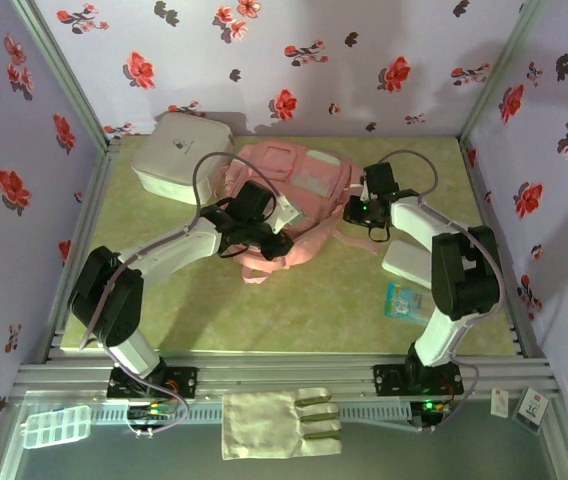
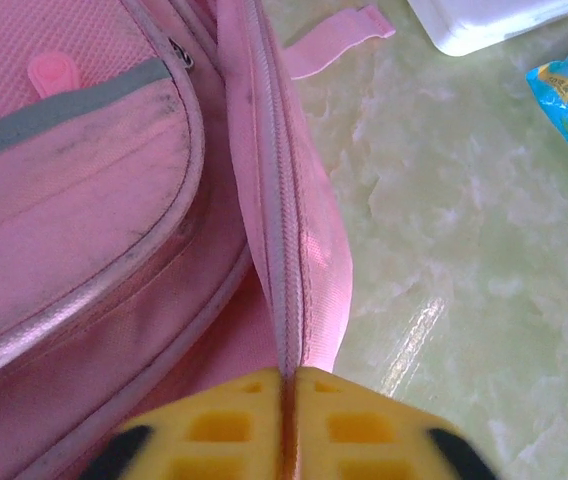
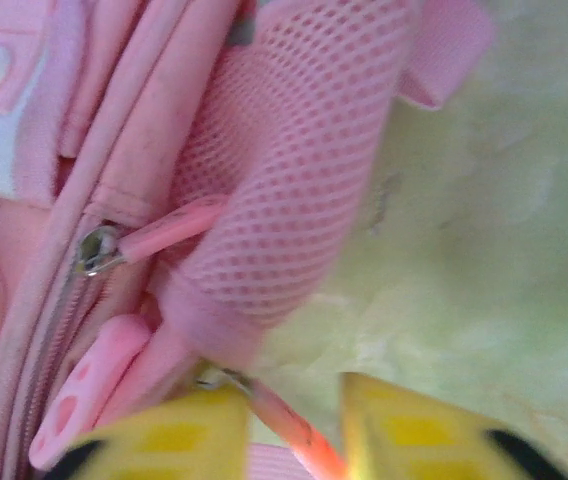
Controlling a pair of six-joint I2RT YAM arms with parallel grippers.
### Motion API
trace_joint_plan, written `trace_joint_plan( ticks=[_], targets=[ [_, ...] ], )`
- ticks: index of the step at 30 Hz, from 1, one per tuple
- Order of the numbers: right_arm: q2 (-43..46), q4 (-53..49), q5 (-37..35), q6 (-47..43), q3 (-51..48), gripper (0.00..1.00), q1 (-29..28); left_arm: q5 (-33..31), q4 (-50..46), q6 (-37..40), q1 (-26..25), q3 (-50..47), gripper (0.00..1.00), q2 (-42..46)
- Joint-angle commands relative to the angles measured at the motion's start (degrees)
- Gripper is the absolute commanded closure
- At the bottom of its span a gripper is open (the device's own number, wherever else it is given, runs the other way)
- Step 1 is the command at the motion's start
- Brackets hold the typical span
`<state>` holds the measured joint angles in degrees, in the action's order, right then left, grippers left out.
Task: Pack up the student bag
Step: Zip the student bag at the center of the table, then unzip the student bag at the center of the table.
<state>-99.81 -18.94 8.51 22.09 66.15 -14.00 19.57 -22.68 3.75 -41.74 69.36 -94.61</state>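
Green table [image 1: 344, 300]: left claw [image 2: 286, 388], tips in view, pinches student bag [image 2: 84, 200] seam; right claw [image 3: 294, 400] spread.

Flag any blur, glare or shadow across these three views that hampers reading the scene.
Top external: evenly lit and sharp, soft shadows on the table around the student bag. Left wrist: zipper seam crisp, left gripper blurred, a glare streak on the table. Right wrist: soft throughout, right gripper blurred, table washed out.

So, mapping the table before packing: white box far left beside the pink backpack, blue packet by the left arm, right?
No: the top external view shows the blue packet by the right arm. The white box does sit far left beside the pink backpack.
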Motion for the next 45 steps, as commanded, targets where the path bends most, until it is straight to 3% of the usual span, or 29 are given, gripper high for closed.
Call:
trace_joint_plan(
  ticks=[1, 3, 8, 12, 19, 26, 35, 45],
  targets=[
    [6.3, 1.6, -3.6, 0.5, -1.1, 0.48, 1.4, 1.0, -2.9, -2.3, -0.4, 1.4, 0.68, 3.3],
    [10.2, 3.4, -3.5, 1.2, -3.8, 0.37, 1.4, 0.1, -4.7, -1.8, -0.4, 3.5, 0.52, 3.4],
    [16.3, 5.1, -4.9, 3.1, -7.7, 0.24, 1.5, -5.9, -7.9, 2.7, -0.4, 8.0, 0.27, 2.4],
    [18.5, 7.4, -3.4, 4.9, -9.8, 0.21, 1.5, -12.9, -9.5, 10.1, -0.4, 10.8, 0.19, -0.3],
    [18.7, 7.2, -1.8, 5.8, -9.7, 0.19, 1.6, -16.2, -21.4, 22.5, -0.5, 21.3, 0.24, -10.9],
    [19.4, 8.0, -1.1, 7.1, -10.5, 0.19, 1.5, -15.9, -14.7, 30.0, -0.6, 19.8, 0.23, -13.6],
    [20.8, 9.5, -1.9, 9.5, -12.0, 0.18, 1.6, -14.2, -16.1, 35.0, -0.3, 23.2, 0.25, -20.4],
    [20.9, 8.7, -2.1, 9.8, -11.2, 0.19, 1.6, -21.1, -9.2, 36.2, 0.0, 23.8, 0.44, -21.7]
  ],
)
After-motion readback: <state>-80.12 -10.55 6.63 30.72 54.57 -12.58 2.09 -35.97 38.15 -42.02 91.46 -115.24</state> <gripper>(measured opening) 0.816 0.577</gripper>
